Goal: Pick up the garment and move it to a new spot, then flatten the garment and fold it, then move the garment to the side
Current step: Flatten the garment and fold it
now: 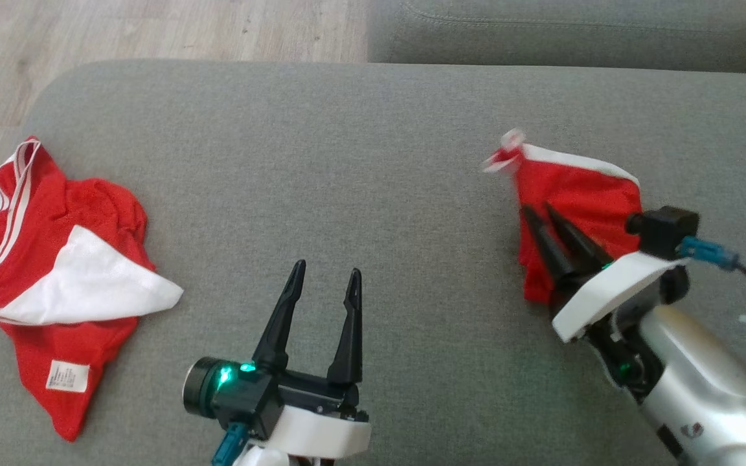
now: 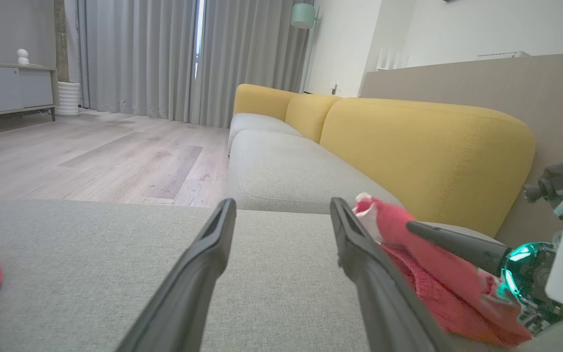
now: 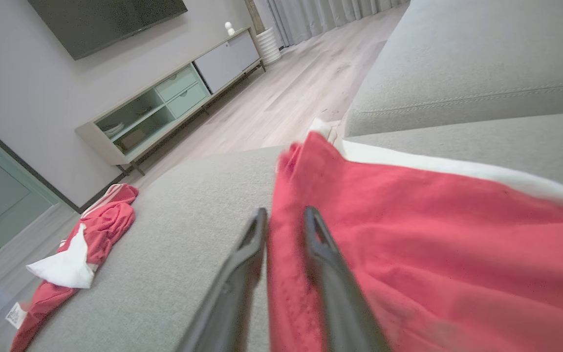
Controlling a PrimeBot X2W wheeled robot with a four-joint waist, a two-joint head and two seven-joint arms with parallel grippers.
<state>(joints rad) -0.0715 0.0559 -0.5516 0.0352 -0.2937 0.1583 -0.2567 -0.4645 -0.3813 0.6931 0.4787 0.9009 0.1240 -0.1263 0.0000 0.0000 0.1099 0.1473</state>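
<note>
The garment (image 1: 574,194), red with a white band, stands bunched on the right of the grey cushion (image 1: 360,162), its top corner blurred. My right gripper (image 1: 537,208) is at its left edge, jaws narrowly parted; in the right wrist view red cloth (image 3: 433,234) lies in the gap of the gripper (image 3: 285,211). Whether the cloth is still pinched is unclear. My left gripper (image 1: 327,266) hovers open and empty over the cushion's front middle. Its wrist view has the gripper (image 2: 282,203) aimed past the garment (image 2: 423,264).
A second red and white garment (image 1: 56,259) lies crumpled at the cushion's left end, partly over the edge. Another grey cushion (image 1: 574,32) adjoins at the back right, with yellow backrests (image 2: 423,146) beyond. Wood floor (image 1: 153,26) lies past the far edge.
</note>
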